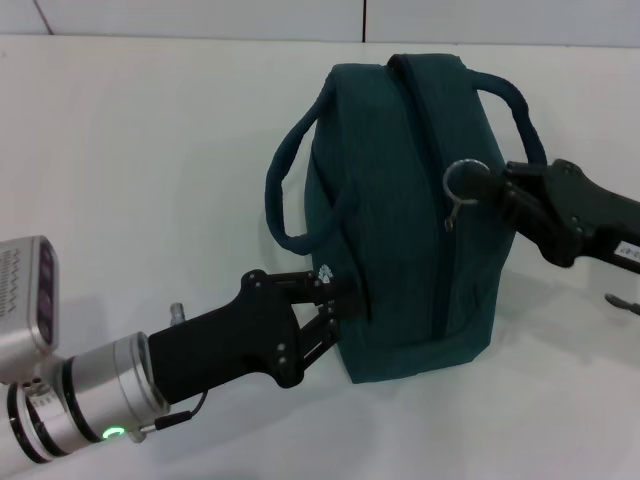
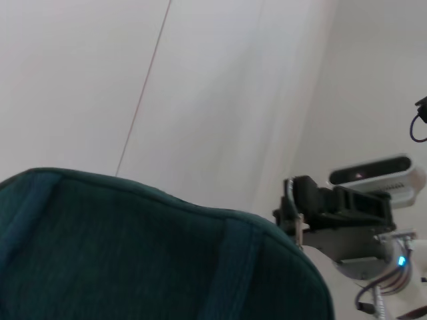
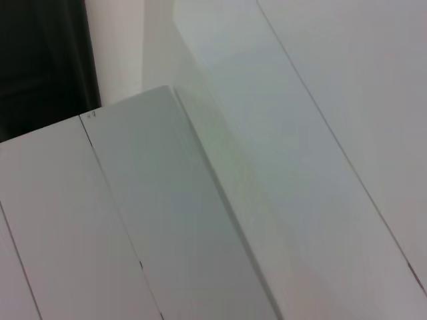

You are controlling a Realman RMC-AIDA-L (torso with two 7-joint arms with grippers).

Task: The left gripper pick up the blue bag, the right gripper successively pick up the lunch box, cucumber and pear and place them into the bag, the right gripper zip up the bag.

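1. The blue bag (image 1: 410, 220) stands on the white counter (image 1: 140, 180), its zipper line looking drawn shut; lunch box, cucumber and pear are nowhere outside it, so packing seems done.
2. The right gripper (image 1: 492, 186) is at the metal ring pull (image 1: 464, 180) on the bag's side, fingers clamped on it; zipping looks nearly finished.
3. The left gripper (image 1: 345, 298) has its fingers clamped on the bag's left side, steadying it.

The left arm reaches in from the lower left, its silver wrist low, and the left gripper (image 1: 345, 300) is closed on the side of the bag (image 1: 400, 230). The right gripper (image 1: 490, 185) comes in from the right, its fingertips pinched on the zipper ring (image 1: 462, 180).
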